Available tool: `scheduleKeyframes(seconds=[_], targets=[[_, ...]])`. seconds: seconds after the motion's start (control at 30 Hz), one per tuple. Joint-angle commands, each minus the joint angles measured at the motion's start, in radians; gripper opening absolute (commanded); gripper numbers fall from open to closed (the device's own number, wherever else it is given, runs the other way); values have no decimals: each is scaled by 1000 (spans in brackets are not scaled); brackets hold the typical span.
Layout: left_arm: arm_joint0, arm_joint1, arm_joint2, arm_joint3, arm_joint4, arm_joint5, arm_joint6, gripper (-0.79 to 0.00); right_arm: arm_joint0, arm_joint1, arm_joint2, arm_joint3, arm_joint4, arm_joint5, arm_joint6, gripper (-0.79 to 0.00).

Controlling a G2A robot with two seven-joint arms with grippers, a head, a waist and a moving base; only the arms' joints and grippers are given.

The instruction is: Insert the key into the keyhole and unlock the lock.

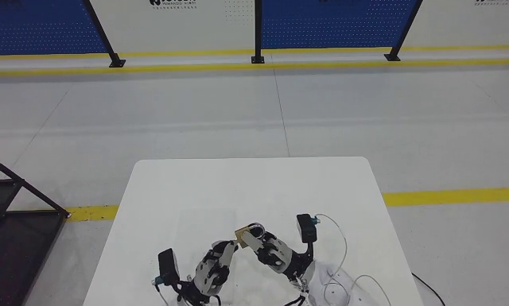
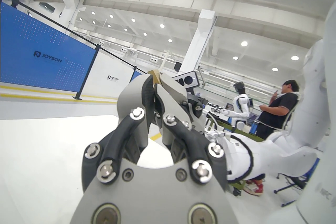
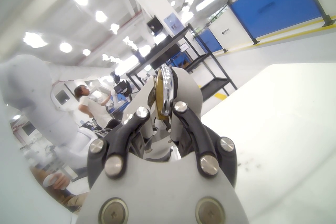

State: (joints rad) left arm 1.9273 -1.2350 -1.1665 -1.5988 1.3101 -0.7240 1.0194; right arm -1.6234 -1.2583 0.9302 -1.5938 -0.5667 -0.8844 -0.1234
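My right gripper (image 1: pixel 258 242) is held above the near middle of the white table (image 1: pixel 254 187) and is shut on the padlock (image 3: pixel 160 96), whose brass body and chrome shackle (image 3: pixel 167 88) stick up between its fingers. My left gripper (image 1: pixel 229 249) faces it from the other side, with its fingertips against the brass body (image 1: pixel 241 231). In the left wrist view that gripper (image 2: pixel 155 84) is shut, and a small brass piece (image 2: pixel 156 77) pokes out at its tips. The key itself is hidden between the fingers, and I cannot see the keyhole.
White cables (image 1: pixel 343 276) trail over the table's near right corner. A black rack (image 1: pixel 20 218) stands on the floor to the table's left. Blue and white barrier panels (image 1: pixel 175 20) line the far side of the floor.
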Motion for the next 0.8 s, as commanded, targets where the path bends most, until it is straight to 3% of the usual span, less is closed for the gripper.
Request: scheduleKeyframes(seconds=[0.0,0.1,0.37,0.4,0.47,0.53,0.77], targets=[[-3,0,4,6,55,65,37,-785,-1,1,1,-1,2,1,1,-785],[-9,-1,9,16,124,163,85,-785,-2,1,2,-2,5,2,2,-785],[-17,1,32,43,129,192,131,-785,-3,2,4,-4,5,7,5,-785],[-17,1,34,43,125,191,129,-671,-3,3,4,-5,4,7,5,-785],[-16,3,38,45,109,184,121,-188,-4,3,4,-6,3,6,4,-785],[-15,3,44,44,79,157,110,0,-5,3,5,-6,2,5,4,-785],[6,21,17,18,-59,-44,23,0,-10,10,28,-10,-7,-20,5,-785]])
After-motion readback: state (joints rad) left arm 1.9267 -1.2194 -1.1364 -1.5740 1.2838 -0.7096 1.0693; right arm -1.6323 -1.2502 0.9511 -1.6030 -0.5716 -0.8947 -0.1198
